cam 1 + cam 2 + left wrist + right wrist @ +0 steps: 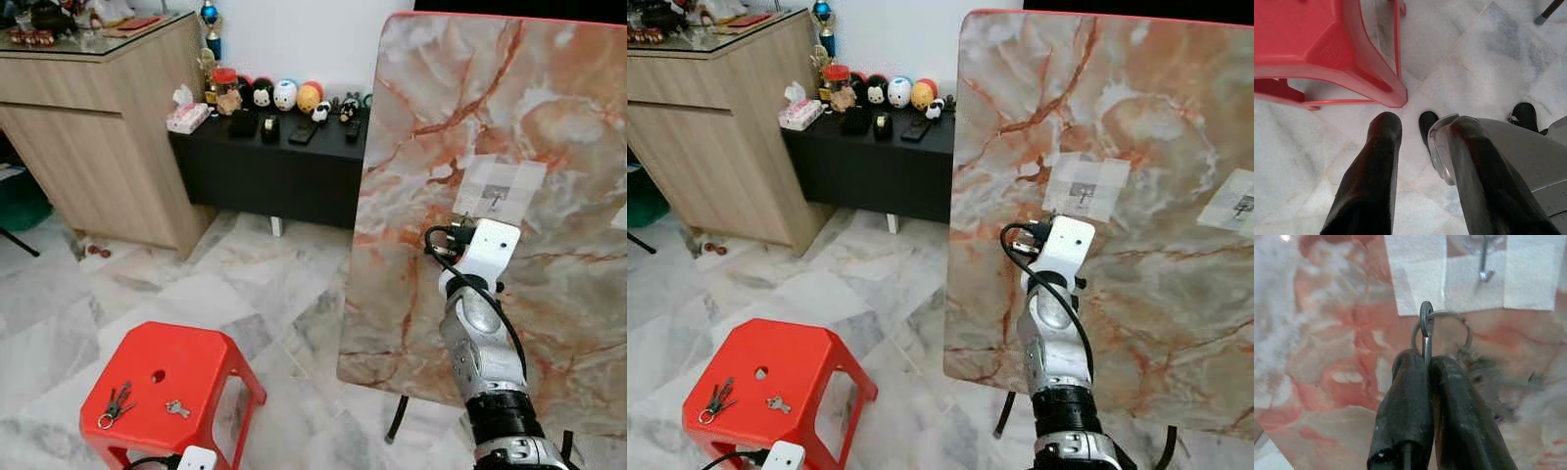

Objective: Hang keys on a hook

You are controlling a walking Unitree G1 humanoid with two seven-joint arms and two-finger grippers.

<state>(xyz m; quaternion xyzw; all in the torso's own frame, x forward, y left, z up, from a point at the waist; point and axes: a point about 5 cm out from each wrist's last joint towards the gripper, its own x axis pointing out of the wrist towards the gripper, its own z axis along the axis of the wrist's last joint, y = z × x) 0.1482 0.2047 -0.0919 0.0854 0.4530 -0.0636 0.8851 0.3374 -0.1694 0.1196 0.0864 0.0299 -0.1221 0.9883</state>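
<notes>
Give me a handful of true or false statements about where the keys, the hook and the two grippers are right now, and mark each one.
1. The right gripper is shut on a key with its ring. True.
2. That key's ring already hangs on the hook. False: the ring is short of the hook, which is bare.
3. A bunch of keys and a single key lie on the red stool. True.
4. The left gripper holds a key. False: its jaws are open and empty, near the stool over the floor.
5. The hook sits on a white taped patch on the marble-patterned board. True.
</notes>
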